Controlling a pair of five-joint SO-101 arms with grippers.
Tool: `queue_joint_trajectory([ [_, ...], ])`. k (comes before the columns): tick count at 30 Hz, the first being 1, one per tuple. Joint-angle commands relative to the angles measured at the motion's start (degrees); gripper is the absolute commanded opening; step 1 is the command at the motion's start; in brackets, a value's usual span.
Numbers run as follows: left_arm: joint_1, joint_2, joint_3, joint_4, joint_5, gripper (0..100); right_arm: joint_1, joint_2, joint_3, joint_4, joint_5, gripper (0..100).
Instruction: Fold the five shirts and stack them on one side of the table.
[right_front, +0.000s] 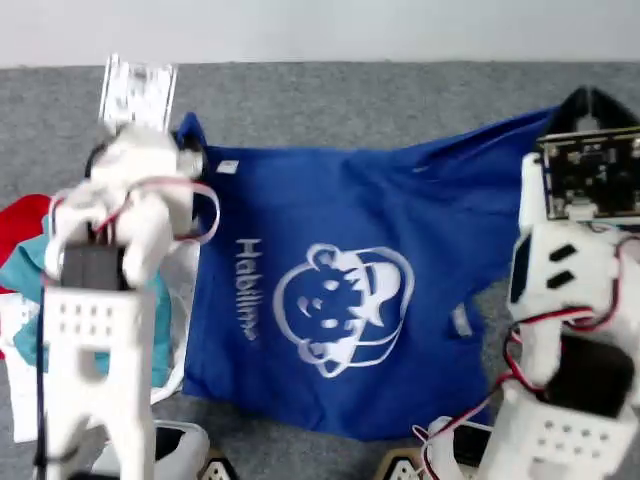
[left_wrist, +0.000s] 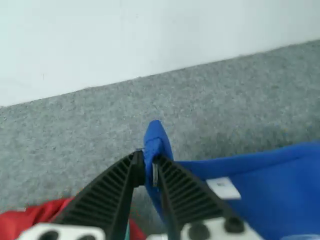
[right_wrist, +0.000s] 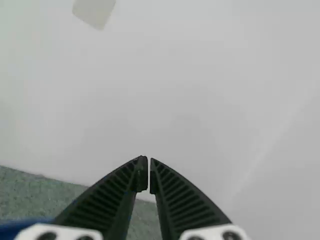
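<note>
Grey table (right_front: 400, 100) — blue shirt (right_front: 420, 220) spread across it, a red-teal-white heap of clothes (right_front: 25, 265) beside.

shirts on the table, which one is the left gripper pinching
The blue shirt, spread across the middle of the table: the left gripper is shut on one corner of it. The red shirt and teal shirt lie bunched beside it.

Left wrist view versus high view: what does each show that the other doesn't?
Left wrist adds: the left gripper clamped on a corner of the blue T-shirt. High view adds: the shirt's white cartoon-face print, the right arm, a teal garment. Shared: the shirt, its white hem label, grey felt table, red cloth.
</note>
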Motion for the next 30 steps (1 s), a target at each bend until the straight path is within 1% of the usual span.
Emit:
queue_joint_trajectory([
  [1, -0.35, 7.82, -11.12, -0.97, 0.35, 1, -1.89, 6.11, -3.34, -5.49, -0.62, 0.9],
  [4, -0.35, 14.42, -17.71, -0.62, 0.35, 1, -1.89, 11.38, -8.35, -7.08, -0.35, 0.9],
  [7, -0.35, 19.52, -22.29, 3.08, -0.09, 1, -1.89, 16.75, -11.6, -6.46, -0.44, 0.9],
  [9, -0.35, 22.15, -23.16, 4.84, -0.09, 1, -1.89, 19.65, -11.52, -3.38, -0.53, 0.9],
  [12, -0.35, 24.44, -22.9, 5.89, -0.09, 1, -2.51, 23.34, -9.23, 4.0, -0.7, 1.1],
  [14, -0.35, 25.67, -22.9, 6.24, 0.18, 1, -5.49, 25.98, -5.71, 8.75, -0.7, 1.2],
  [16, -0.35, 26.64, -22.2, 6.33, 0.26, 1, -9.71, 29.93, -1.05, 11.03, -0.7, 2.4],
  [17, -0.35, 27.25, -21.93, 6.33, 0.26, 1, -12.44, 32.4, 1.05, 10.95, -0.7, 4.5],
  [19, -0.79, 28.66, -21.76, 6.33, 0.26, 1, -17.27, 38.64, 2.64, 10.59, -0.79, 12.3],
  [20, -1.23, 29.27, -21.76, 6.33, 0.35, 1, -19.3, 41.8, 2.29, 10.42, -1.49, 16.9],
  [22, -2.2, 30.24, -21.76, 6.33, 0.35, 1, -22.29, 47.96, -1.49, 9.71, -6.07, 24.3],
  [27, -4.57, 31.91, -21.76, 7.3, 0.35, 1, -23.78, 64.04, -18.55, 8.48, -16.79, 29.4],
  [30, -4.57, 32.62, -21.76, 7.56, 0.35, 1, -25.63, 75.03, -28.13, 9.01, -19.6, 31.5],
])
